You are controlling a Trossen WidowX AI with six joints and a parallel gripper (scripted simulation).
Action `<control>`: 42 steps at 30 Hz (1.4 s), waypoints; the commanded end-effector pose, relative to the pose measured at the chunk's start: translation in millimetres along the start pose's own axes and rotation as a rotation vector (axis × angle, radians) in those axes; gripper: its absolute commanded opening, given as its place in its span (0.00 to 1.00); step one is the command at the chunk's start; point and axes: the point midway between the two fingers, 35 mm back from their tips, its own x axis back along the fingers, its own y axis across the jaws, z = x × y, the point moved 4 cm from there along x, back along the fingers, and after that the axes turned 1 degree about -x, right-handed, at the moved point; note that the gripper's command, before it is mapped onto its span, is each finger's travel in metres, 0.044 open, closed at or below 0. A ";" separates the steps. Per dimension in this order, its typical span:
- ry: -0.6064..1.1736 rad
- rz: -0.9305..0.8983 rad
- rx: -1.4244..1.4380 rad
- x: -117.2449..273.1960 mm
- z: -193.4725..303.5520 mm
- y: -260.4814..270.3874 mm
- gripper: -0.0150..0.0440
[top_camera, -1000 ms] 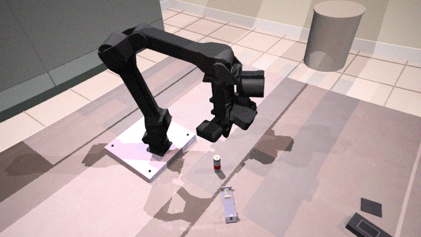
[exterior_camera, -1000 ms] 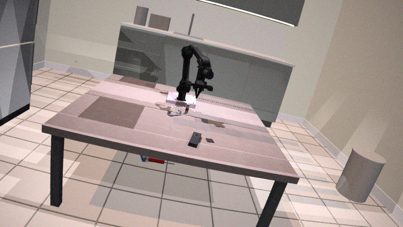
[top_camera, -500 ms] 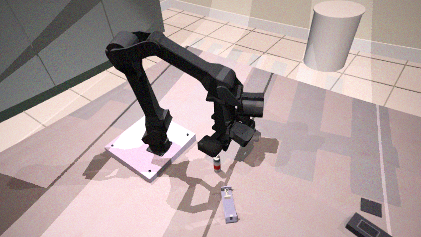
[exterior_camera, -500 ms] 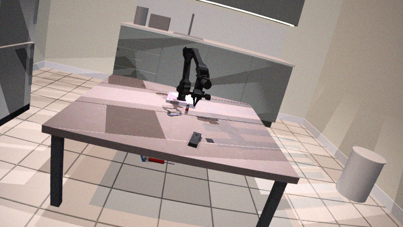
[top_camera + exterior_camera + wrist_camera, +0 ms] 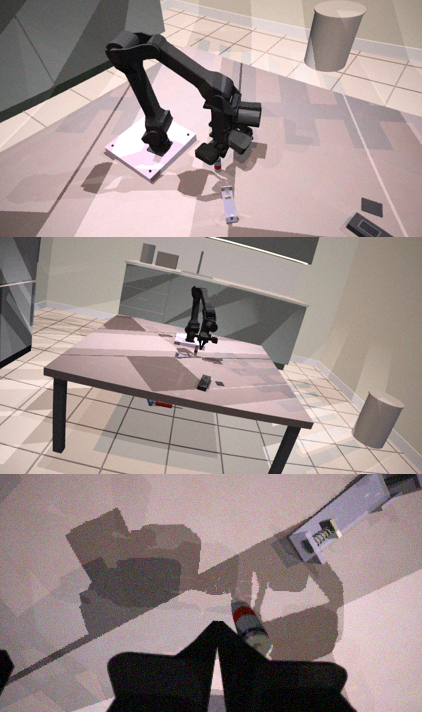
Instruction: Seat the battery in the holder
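Observation:
The battery (image 5: 217, 168) (image 5: 195, 350) (image 5: 244, 615), grey with a red band, stands upright on the table. My gripper (image 5: 201, 348) (image 5: 217, 625) is shut with nothing between its fingertips. The fingertips are close beside the battery; whether they touch it I cannot tell. In the top view the gripper hides the battery's upper part. The pale lilac holder (image 5: 229, 206) (image 5: 183, 356) (image 5: 350, 510) lies on the table, empty, apart from the battery. Its spring (image 5: 226, 192) (image 5: 322, 535) is at the end nearer the battery, and the lip end is farther away.
The arm's white base plate (image 5: 129, 154) is behind and left of the battery in the top view. A dark box-shaped device (image 5: 365, 225) (image 5: 204, 383) and a thin dark square (image 5: 371, 207) (image 5: 219, 383) lie farther off on the table. A grey cylinder (image 5: 333, 41) (image 5: 377, 421) stands on the floor.

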 end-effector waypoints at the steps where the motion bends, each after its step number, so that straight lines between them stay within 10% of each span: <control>1: -0.004 0.000 0.005 0.2 -0.6 -6.4 0.25; 28: -0.005 0.004 0.000 1.1 -1.4 -43.8 0.25; 42: -0.005 0.005 0.005 80.3 0.8 -51.7 0.25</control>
